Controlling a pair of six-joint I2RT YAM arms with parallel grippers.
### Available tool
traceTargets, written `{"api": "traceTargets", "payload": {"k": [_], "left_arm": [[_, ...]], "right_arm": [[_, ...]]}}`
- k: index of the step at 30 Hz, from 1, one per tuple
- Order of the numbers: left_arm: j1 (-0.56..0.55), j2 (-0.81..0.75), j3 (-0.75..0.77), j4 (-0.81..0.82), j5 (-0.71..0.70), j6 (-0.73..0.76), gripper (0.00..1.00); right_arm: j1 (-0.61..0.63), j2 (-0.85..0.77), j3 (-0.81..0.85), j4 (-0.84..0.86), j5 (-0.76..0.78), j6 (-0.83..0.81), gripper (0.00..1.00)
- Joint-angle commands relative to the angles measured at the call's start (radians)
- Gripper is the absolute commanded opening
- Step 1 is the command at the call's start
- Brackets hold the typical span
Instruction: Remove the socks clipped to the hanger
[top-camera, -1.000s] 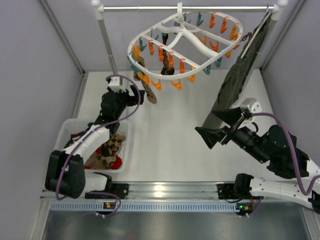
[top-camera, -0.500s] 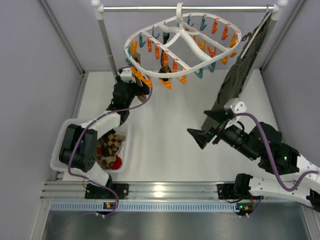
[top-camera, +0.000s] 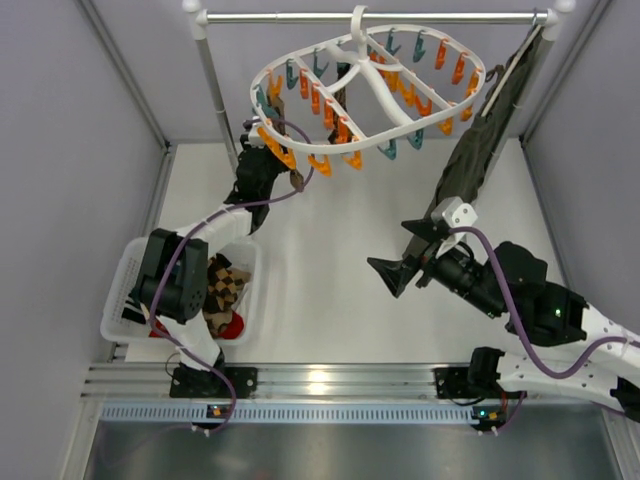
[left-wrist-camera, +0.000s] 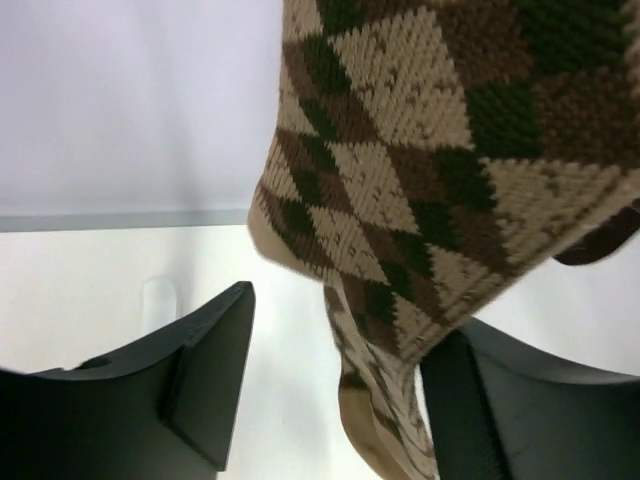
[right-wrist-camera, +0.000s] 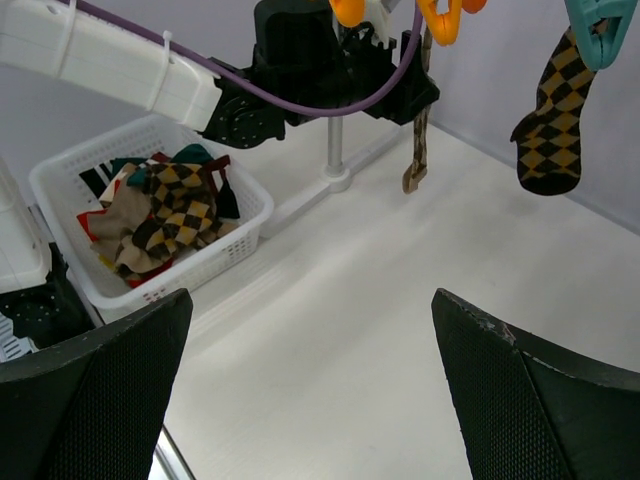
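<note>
The white oval hanger hangs from the rail with orange and teal clips. A brown-tan argyle sock hangs from an orange clip at its left end. My left gripper is open with this sock between its fingers, the fabric lying against the right finger. From above, the left gripper is under the hanger's left end. A dark argyle sock hangs from a teal clip. My right gripper is open and empty, at mid-table in the top view.
A white basket at the near left holds several removed socks; it also shows in the right wrist view. A long olive-green garment hangs at the right. The metal rail and its left post stand at the back.
My left gripper has moved only a little at the hanger's left end, around the argyle sock. The hanger has swung. The right gripper has shifted left.
</note>
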Motion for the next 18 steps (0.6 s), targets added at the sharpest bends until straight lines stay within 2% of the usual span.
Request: {"api": "traceTargets", "payload": {"k": [1, 2, 4, 6, 7, 9, 11, 18], "left_arm": [[-0.004, 0.029, 0.056, 0.064, -0.037, 0.041, 0.66], [-0.004, 0.039, 0.058, 0.066, -0.042, 0.04, 0.6], [-0.004, 0.043, 0.067, 0.066, -0.039, 0.038, 0.56], [-0.003, 0.046, 0.07, 0.066, -0.035, 0.03, 0.37], [-0.003, 0.04, 0.069, 0.066, -0.035, 0.02, 0.33], [-0.004, 0.034, 0.058, 0.066, -0.042, 0.007, 0.14], [-0.007, 0.019, 0.049, 0.067, -0.061, -0.007, 0.0], [-0.026, -0.064, -0.028, 0.066, -0.156, -0.037, 0.0]], "right_arm": [[-0.005, -0.008, -0.015, 0.052, 0.01, -0.009, 0.99], [-0.007, -0.009, -0.016, 0.052, 0.01, -0.009, 0.99], [-0.005, -0.009, -0.018, 0.051, 0.017, -0.004, 0.99], [-0.007, -0.012, -0.019, 0.051, 0.017, 0.002, 1.0], [-0.007, -0.016, -0.022, 0.051, 0.017, 0.003, 0.99], [-0.005, -0.017, -0.027, 0.052, 0.018, 0.009, 0.99], [-0.005, -0.017, -0.028, 0.052, 0.02, 0.016, 0.99], [-0.005, -0.043, -0.038, 0.054, 0.012, 0.043, 0.99]]}}
